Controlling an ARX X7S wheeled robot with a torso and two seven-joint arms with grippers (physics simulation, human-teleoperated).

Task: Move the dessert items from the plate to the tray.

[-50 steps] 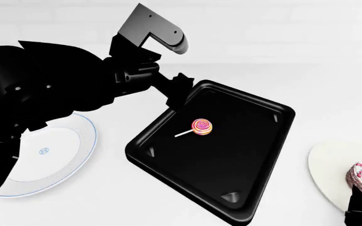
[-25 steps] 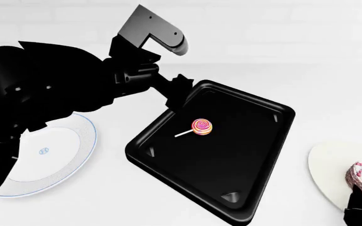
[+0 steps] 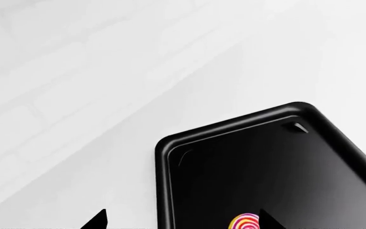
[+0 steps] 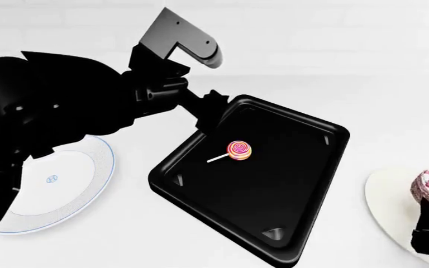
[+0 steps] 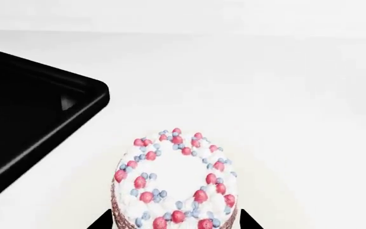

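Two desserts, two places. Lollipop (image 4: pixel 240 150) lies flat inside the black tray (image 4: pixel 296 184), stick pointing toward the near-left rim. Left gripper (image 3: pixel 181 220) hangs above the tray's far-left edge, jaws spread wide and empty; the lollipop sits just inside the right-hand jaw tip in the left wrist view. Cake (image 5: pixel 175 183) sits between the jaws of the right gripper (image 5: pixel 177 220), over the cream plate (image 4: pixel 387 212), well apart from the tray. Jaw tips flank the cake's sides; contact cannot be told. White plate (image 4: pixel 73 195) rests on the bench (image 4: pixel 125 240) under the left arm.
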